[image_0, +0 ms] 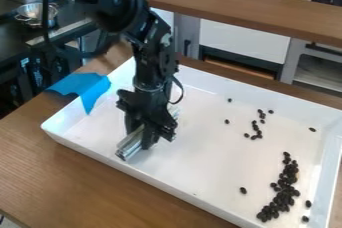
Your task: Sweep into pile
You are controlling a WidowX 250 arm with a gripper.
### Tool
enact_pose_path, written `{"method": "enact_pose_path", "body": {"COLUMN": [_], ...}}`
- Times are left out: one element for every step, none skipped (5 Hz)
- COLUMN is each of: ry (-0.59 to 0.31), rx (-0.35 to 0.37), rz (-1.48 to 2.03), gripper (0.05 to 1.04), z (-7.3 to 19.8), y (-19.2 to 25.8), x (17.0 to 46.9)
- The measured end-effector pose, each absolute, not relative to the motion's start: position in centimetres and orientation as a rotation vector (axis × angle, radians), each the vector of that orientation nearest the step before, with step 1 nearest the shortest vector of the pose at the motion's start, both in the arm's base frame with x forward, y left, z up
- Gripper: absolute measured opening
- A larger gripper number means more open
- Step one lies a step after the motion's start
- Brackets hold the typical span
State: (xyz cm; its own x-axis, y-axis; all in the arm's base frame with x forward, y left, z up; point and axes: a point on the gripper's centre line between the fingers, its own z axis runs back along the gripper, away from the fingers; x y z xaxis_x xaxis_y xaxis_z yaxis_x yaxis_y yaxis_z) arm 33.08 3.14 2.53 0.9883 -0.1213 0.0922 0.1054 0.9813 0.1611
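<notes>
While dark beans [285,192] dot the tray [157,179], the pincer [144,137] pinches a bar [128,147]; seemingly metallic.

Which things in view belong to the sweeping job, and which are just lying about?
Sweeping job:
- black gripper, holding the silvery bar
- dark beans
- white tray

Just lying about:
- blue sheet at the tray's edge
- metal bowl, upper left

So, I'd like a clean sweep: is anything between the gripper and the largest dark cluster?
Nothing visible blocks the way from the gripper to the largest cluster across the white tray; just one loose dark piece lies short of it.
</notes>
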Motion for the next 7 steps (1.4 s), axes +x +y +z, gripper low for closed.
{"method": "enact_pose_path", "body": {"ry": [-0.101, -0.102, -0.102, -0.100, -0.101, -0.099, -0.083], "rx": [0.171, 0.173, 0.180, 0.173, 0.156, 0.130, 0.106], "rz": [-0.111, -0.114, -0.106, -0.093, -0.085, -0.067, -0.085], "gripper": [0.383, 0.383, 0.383, 0.383, 0.383, 0.383, 0.383], "z": [2.4, 2.0, 1.6, 1.4, 1.3, 1.3, 1.1], "y": [3.2, 2.5, 2.0, 1.5, 0.1, -1.5, -4.4], "x": [32.9, 32.8, 32.8, 32.8, 32.9, 32.9, 32.2]}}
